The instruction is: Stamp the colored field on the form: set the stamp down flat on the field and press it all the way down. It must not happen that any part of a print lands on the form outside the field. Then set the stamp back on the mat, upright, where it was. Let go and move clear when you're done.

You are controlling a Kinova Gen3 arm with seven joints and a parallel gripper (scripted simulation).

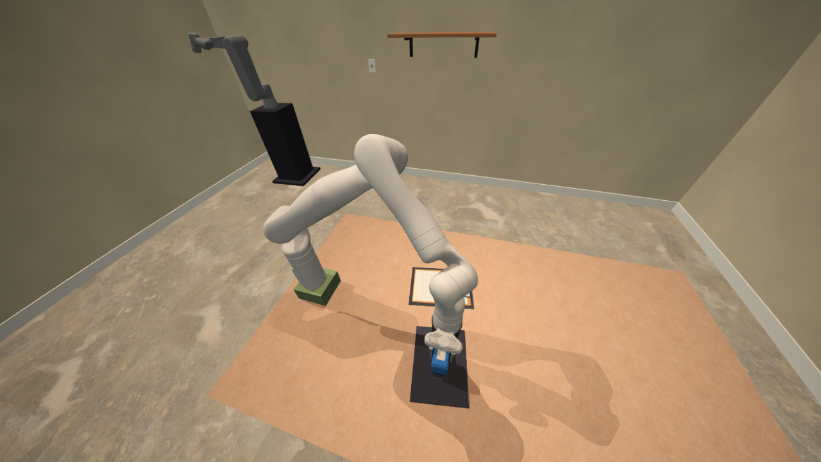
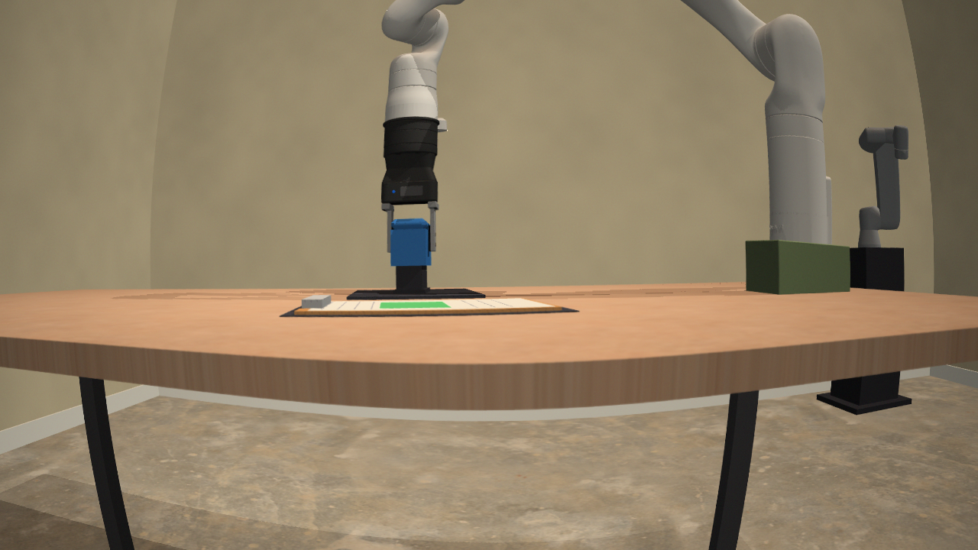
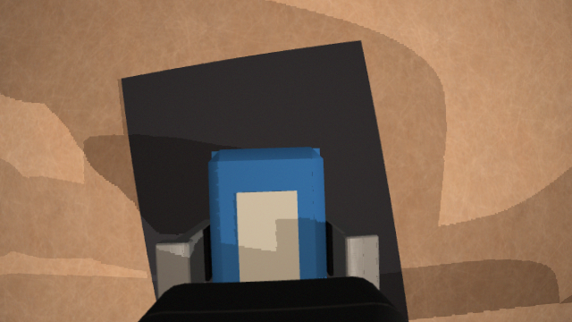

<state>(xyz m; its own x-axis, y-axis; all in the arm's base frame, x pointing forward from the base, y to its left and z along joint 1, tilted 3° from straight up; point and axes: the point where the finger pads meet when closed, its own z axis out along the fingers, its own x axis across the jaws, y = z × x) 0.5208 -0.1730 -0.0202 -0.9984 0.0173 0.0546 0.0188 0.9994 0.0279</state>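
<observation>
Stamp (image 2: 410,241), blue with a black foot, stands upright on the dark mat (image 1: 439,385), just behind the form (image 2: 478,303) on the tabletop (image 2: 205,321). From where I stand the claw (image 2: 410,229) hangs straight down over it, fingers spread wide on either side of the blue body with a thin gap showing on each side, so it grips nothing yet.

I'd judge this the very start of the job: the pick-up. The green field (image 2: 414,305) on the form looks untouched. Next the fingers need to close squarely on the blue body, firm enough that the stamp stays level when lifted, then carry it the short way over to the green patch.

Counting up: one stamp, one mat, one form with one green field, one small grey block (image 2: 315,301) at the form's end, and two arms, the white one with one claw and a grey one in the background.
</observation>
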